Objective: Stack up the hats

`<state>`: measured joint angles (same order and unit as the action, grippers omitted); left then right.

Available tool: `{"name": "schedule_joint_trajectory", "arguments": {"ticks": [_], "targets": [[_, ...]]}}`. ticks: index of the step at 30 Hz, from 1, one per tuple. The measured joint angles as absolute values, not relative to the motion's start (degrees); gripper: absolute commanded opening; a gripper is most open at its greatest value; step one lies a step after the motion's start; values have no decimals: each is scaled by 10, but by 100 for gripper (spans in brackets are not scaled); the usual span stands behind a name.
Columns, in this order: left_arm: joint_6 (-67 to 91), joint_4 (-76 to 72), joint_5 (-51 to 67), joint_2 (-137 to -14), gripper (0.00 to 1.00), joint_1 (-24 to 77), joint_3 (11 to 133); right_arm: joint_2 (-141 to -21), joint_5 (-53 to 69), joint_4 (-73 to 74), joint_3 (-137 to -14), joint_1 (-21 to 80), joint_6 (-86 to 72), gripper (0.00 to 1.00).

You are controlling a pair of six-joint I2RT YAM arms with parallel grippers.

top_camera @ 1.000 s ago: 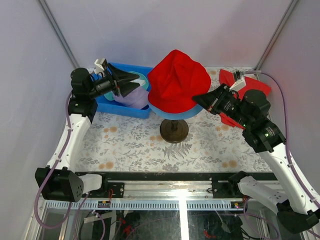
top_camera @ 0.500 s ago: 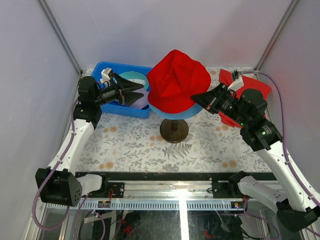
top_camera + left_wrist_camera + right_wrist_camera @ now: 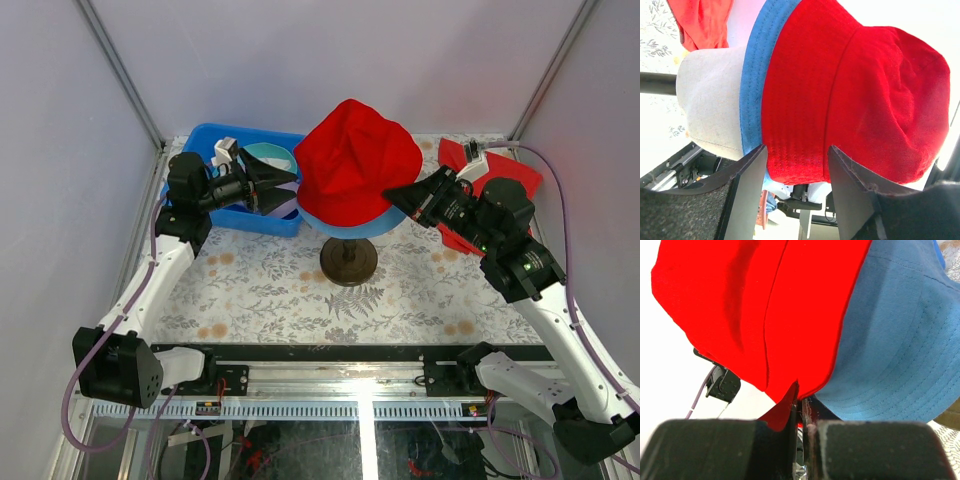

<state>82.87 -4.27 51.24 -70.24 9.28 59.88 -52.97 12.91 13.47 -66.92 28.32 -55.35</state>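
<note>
The red hat (image 3: 355, 160) sits over the blue hat (image 3: 350, 227) on the mannequin head. My right gripper (image 3: 392, 196) is shut on the red hat's right brim; in the right wrist view the red cloth (image 3: 755, 305) is pinched between the closed jaws (image 3: 801, 412), with the blue hat (image 3: 890, 350) beside them. At the red hat's left side my left gripper (image 3: 289, 188) is open. In the left wrist view its fingers (image 3: 747, 185) frame the hat's lower edge (image 3: 800, 170). A teal hat (image 3: 272, 155) and a pale lilac hat (image 3: 280, 207) lie in the bin.
A blue bin (image 3: 235, 221) stands at the back left under the left gripper. The mannequin's round dark stand (image 3: 348, 262) is mid-table. A flat red cloth (image 3: 512, 170) lies at the back right behind the right arm. Grey walls close in on both sides.
My left gripper has moved right, from over the bin towards the red hat's left brim. The right gripper has kept its hold and barely shifted.
</note>
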Motion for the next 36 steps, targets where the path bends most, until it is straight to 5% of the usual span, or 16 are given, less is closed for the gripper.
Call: {"name": "schedule_joint_trajectory", "arguments": {"ticks": [17, 31, 36], "targets": [[824, -43, 505, -698, 55, 105, 586, -530, 129, 135, -669, 281, -555, 0], [910, -187, 491, -692, 57, 119, 513, -530, 129, 134, -668, 279, -560, 0], [934, -222, 481, -692, 50, 123, 504, -530, 129, 130, -664, 278, -562, 0]]}}
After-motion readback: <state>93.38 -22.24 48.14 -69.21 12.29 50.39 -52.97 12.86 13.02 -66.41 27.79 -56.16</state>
